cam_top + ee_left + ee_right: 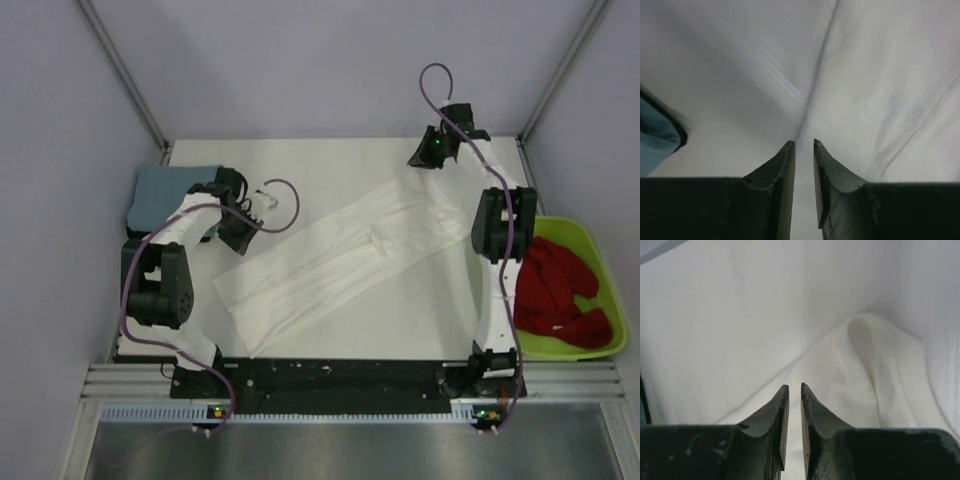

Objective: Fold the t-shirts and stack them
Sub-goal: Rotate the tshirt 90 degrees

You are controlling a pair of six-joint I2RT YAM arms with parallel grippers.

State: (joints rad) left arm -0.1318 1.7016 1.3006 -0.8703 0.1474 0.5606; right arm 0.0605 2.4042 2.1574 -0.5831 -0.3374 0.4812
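A white t-shirt (340,255), folded into a long strip, lies diagonally across the table. It also shows in the left wrist view (880,90) and the right wrist view (840,375). A folded blue-grey t-shirt (165,192) lies at the far left and shows at the edge of the left wrist view (655,135). My left gripper (242,242) (804,142) hovers at the strip's upper left edge, jaws a narrow gap apart with nothing between them. My right gripper (426,158) (795,386) is over the strip's far right end, jaws also a narrow gap apart and empty. No black shirt is in view.
A lime-green bin (590,240) with red cloth (550,295) in it stands at the right edge of the table. Metal frame posts rise at the back corners. Grey walls enclose the table (300,160).
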